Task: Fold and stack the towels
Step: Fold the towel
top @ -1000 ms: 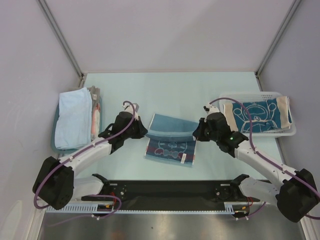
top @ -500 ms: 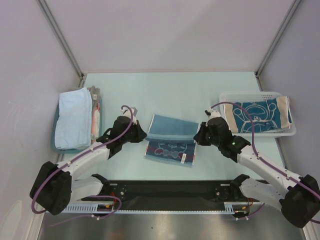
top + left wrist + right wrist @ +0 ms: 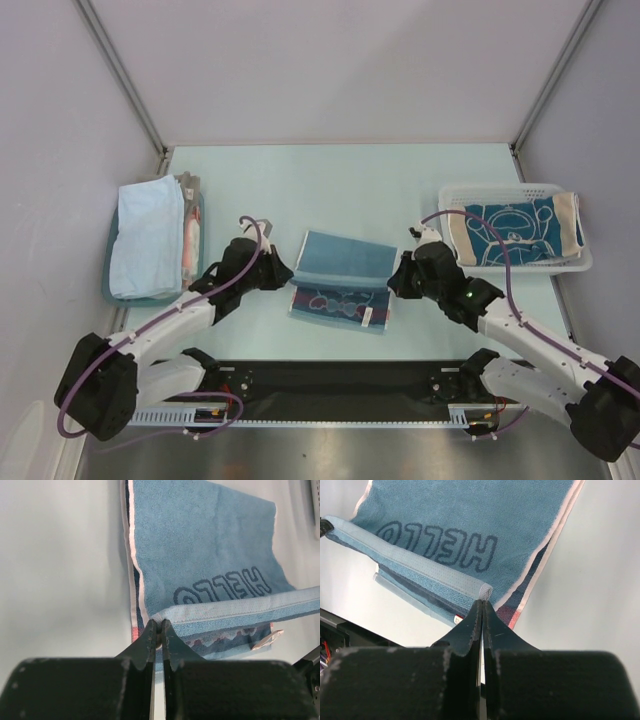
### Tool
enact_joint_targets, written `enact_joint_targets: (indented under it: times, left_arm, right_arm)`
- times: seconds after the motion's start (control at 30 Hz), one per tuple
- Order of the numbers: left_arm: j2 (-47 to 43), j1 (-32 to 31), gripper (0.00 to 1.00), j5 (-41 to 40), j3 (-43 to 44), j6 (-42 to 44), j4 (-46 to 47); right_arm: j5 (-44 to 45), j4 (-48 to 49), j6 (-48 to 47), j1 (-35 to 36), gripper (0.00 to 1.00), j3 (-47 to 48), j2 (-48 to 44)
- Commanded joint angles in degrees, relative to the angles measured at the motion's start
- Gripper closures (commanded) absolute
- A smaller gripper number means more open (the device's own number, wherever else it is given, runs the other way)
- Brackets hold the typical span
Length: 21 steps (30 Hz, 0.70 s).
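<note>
A blue towel (image 3: 340, 275) with "HELLO" lettering and a patterned border lies at the table's middle, its far half lifted and folded toward the near edge. My left gripper (image 3: 283, 272) is shut on the towel's left corner (image 3: 159, 617). My right gripper (image 3: 393, 276) is shut on its right corner (image 3: 484, 592). The lifted hem stretches between both grippers above the lower layer. A dark teal towel (image 3: 515, 230) with white line drawing and tan ends lies in the white mesh basket (image 3: 580, 262) at the right. A light blue towel (image 3: 147, 235) lies folded on the teal tray (image 3: 196, 245) at the left.
A pinkish-beige cloth edge (image 3: 188, 240) shows beside the light blue towel on the tray. The black base rail (image 3: 340, 385) runs along the near edge. Walls close in at the left, right and back.
Both grippers have moved toward the near edge, drawing the towel's lifted hem over its lower half. The visible patterned part has shrunk.
</note>
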Motion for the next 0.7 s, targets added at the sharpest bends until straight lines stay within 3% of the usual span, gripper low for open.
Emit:
enact_joint_targets:
  times: [0.0,0.67]
  left_arm:
    - [-2.5,-0.2,0.95,-0.1,-1.3,-0.6,0.6]
    - [-6.3,-0.3,0.94,1.1,-4.8,-1.6,-0.4]
  right_arm:
    - [2.0,-1.4,0.7,0.6,1.00,0.1,-2.0]
    - [3.0,-4.1,3.4,3.1,1.00,-2.5,-6.4]
